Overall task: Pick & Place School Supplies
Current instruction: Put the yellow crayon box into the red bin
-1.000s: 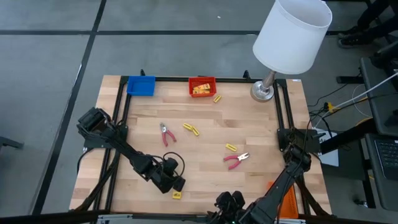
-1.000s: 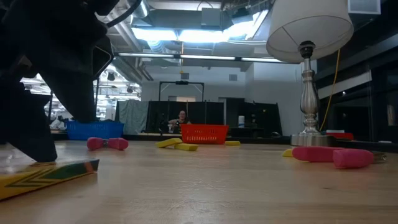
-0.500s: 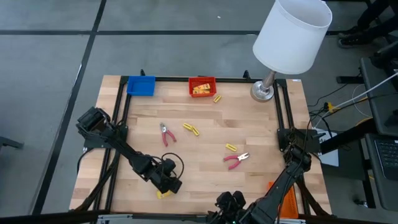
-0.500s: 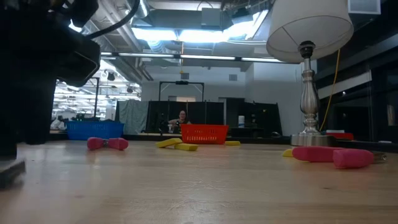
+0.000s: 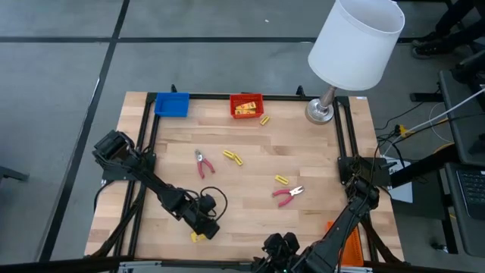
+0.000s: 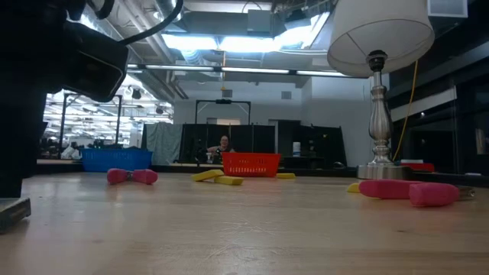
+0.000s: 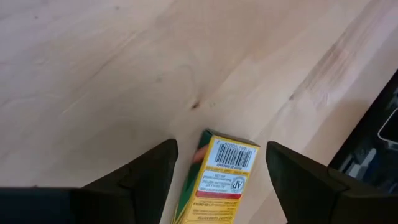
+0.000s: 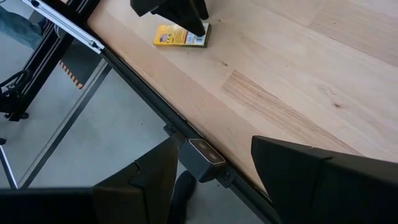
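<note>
A yellow oblong packet (image 5: 198,236) with a barcode lies flat on the wooden table near its near edge, left of the middle. It also shows in the left wrist view (image 7: 219,177) and the right wrist view (image 8: 180,35). My left gripper (image 5: 203,230) is open just above it, one finger on either side of the packet with a gap on both sides (image 7: 221,148). My right gripper (image 5: 271,244) is open and empty at the table's near edge, right of the packet (image 8: 214,168).
Two red-handled pliers (image 5: 202,163) (image 5: 288,194) and yellow packets (image 5: 233,157) (image 5: 281,180) (image 5: 265,120) lie mid-table. A red tray (image 5: 246,105) holding yellow items and a blue tray (image 5: 172,104) stand at the far edge. A lamp (image 5: 319,112) stands far right, an orange tray (image 5: 348,243) near right.
My left gripper has gone toward the table's left edge along the near edge. The yellow packet has shifted the same way with it during the first half second and has lain still since.
</note>
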{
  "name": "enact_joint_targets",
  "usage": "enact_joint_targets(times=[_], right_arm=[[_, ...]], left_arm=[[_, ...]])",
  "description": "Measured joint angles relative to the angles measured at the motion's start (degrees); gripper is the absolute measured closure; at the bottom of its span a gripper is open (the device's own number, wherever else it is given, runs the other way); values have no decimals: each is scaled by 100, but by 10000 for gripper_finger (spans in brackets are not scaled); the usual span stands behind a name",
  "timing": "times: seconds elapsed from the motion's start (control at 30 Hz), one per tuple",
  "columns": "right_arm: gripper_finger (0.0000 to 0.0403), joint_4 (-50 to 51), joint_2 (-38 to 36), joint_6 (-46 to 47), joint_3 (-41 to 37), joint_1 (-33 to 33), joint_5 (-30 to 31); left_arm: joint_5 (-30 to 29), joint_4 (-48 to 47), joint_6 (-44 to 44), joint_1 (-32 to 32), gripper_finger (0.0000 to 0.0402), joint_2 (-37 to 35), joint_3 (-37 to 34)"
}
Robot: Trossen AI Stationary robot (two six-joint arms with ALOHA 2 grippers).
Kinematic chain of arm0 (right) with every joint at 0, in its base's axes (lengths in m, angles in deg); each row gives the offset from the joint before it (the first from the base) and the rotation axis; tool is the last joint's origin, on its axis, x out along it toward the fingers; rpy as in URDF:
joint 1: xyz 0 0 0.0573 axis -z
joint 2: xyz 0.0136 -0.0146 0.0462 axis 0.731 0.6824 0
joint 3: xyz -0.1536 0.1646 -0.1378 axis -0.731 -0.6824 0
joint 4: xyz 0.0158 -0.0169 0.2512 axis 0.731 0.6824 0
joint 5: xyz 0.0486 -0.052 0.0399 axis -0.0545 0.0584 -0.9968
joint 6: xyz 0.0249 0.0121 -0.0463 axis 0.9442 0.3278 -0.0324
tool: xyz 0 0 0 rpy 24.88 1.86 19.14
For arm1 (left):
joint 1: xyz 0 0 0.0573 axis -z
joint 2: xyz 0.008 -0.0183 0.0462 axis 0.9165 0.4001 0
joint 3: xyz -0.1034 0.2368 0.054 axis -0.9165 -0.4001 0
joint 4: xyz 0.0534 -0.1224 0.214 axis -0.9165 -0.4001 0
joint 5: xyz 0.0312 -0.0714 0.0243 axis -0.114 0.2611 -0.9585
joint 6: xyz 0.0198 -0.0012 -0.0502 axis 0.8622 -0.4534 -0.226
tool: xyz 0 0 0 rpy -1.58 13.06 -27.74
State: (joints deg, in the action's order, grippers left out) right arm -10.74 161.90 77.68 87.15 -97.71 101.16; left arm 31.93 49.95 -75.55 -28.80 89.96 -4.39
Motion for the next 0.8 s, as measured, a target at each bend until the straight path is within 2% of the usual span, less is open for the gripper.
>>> enact_joint_targets(times=[0.17,0.33,0.5,0.8], right_arm=[[193,1,0,4,0,0,-1],[193,16,0,9,0,0,16],[193,20,0,26,0,11,63],[193,63,0,168,0,11,155]], left_arm=[[42,-154,572,96,150,-3,177],[145,-1348,1209,325,150,50,669],[-290,-1670,1096,539,150,51,763],[-382,-1569,805,738,150,150,873]])
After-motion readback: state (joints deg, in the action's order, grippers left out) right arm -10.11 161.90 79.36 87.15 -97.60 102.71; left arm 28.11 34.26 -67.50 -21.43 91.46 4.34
